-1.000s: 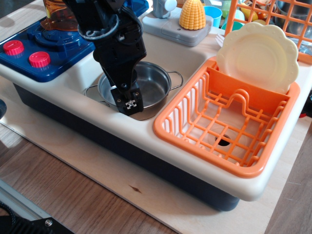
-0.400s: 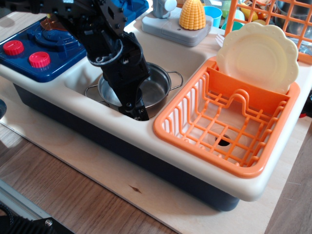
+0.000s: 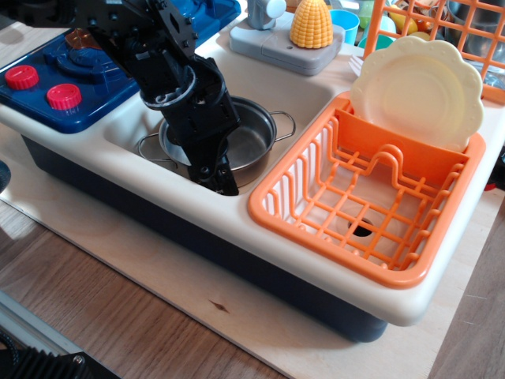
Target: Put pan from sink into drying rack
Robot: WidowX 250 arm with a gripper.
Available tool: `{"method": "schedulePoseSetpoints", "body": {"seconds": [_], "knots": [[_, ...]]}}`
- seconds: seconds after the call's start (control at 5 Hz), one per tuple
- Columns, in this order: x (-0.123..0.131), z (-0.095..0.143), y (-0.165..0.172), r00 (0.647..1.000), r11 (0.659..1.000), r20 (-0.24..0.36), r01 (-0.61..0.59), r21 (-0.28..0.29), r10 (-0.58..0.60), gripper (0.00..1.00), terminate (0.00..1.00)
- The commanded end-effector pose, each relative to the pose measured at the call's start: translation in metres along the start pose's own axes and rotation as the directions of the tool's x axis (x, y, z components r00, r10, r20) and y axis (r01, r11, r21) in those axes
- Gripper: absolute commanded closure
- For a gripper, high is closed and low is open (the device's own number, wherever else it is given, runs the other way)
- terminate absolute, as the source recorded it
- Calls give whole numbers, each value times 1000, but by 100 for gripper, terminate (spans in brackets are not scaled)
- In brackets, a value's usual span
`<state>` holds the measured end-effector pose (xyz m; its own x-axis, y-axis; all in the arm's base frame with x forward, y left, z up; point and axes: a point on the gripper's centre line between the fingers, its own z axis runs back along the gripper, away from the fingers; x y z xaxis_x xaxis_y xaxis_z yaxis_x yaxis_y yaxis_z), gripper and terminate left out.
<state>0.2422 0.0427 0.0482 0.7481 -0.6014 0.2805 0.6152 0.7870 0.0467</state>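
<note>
Pan, a shiny round stainless-steel pot, sits in the cream-white plastic sink; black gripper reaches its near rim, apparently clamping it, though the fingers' state cannot be told. Orange slatted drying rack awaits; lift and transfer remain.

We see a pale plywood board with a small dark knot lying on a darker brown wood-grain tabletop. On the board stands a cream-white toy kitchen counter with a dark navy base. We see a blue plastic stovetop with two red knobs at the left, and soft, even light on everything.
</note>
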Motion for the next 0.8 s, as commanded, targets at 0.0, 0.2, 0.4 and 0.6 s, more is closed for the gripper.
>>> {"method": "schedulePoseSetpoints", "body": {"seconds": [0.0,0.2,0.4,0.6], "knots": [[17,20,4,999,999,-36,15,28,-14,100,0],[37,48,-6,995,995,-100,3,100,7,100,0],[65,76,-20,987,976,-108,-94,194,117,100,0],[93,90,-38,979,961,-100,-151,230,177,100,0]]}}
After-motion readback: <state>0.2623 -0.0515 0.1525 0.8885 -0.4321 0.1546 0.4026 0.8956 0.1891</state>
